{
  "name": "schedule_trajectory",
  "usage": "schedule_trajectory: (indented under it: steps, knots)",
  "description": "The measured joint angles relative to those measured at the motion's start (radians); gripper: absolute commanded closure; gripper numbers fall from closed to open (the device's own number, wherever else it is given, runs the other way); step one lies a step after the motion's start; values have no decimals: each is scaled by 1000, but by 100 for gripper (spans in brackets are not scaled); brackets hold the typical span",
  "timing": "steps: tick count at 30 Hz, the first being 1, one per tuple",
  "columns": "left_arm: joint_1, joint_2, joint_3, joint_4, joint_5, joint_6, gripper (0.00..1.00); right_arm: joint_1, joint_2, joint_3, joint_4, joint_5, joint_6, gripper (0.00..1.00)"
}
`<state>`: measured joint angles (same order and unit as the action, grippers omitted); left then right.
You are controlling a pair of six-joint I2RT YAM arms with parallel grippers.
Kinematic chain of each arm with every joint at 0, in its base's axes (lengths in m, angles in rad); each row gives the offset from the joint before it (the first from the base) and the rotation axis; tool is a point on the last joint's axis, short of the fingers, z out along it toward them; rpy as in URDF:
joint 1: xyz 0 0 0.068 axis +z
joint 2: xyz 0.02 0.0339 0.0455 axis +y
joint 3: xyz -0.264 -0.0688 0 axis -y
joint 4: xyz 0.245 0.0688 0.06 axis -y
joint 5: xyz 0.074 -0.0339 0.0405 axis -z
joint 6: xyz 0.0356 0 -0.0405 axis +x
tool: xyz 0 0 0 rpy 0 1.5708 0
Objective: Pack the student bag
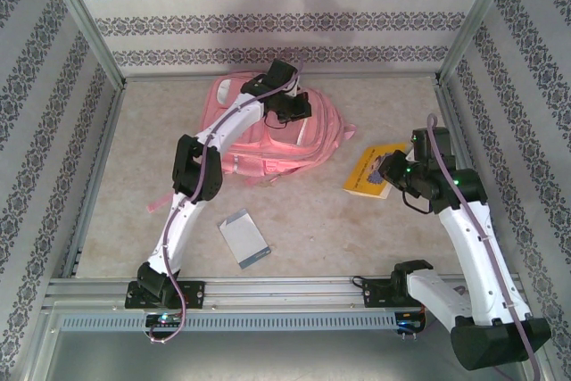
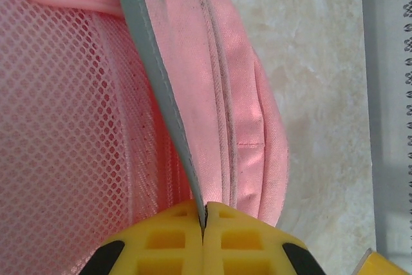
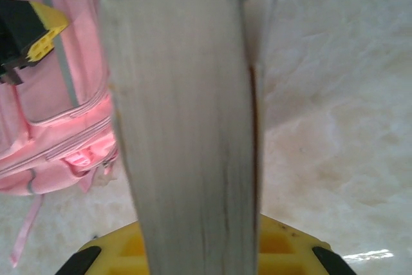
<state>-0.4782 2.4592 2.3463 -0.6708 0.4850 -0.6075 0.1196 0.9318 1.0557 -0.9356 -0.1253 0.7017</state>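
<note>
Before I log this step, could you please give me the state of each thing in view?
Left fingers: shut on the student bag's grey strip.
Right fingers: shut on the yellow book.
Student bag: lying on the table.
Yellow book: held.
Grey notebook: flat on the table, untouched.

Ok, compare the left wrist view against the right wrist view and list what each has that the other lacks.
Left wrist: the left pincer shut on a grey strip of the student bag, beside its mesh panel. Right wrist: the right pincer clamping a book, page edges toward the camera, with the bag's zip pockets beyond. Shared: the pink bag and the pale table.
</note>
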Motion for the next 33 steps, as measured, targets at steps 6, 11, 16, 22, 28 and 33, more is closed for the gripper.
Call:
schedule_trajectory:
  steps: [6,11,16,22,28,33]
  knots:
    - [-1,-127,-89,-35,-23,18,100,0,46,68,12,58,-5,100]
    - [18,-337,-199,-69,-32,32,100,0,66,77,115,-1,-13,100]
    - [47,-505,-276,-92,-33,40,100,0,73,41,259,-109,13,100]
    - [53,-570,-337,-127,-21,71,100,39,156,-34,518,-260,112,100]
    - [53,-565,-322,-193,5,91,62,109,277,-34,701,-351,216,100]
    - [30,-558,-205,-254,10,102,34,161,282,-34,766,-354,311,100]
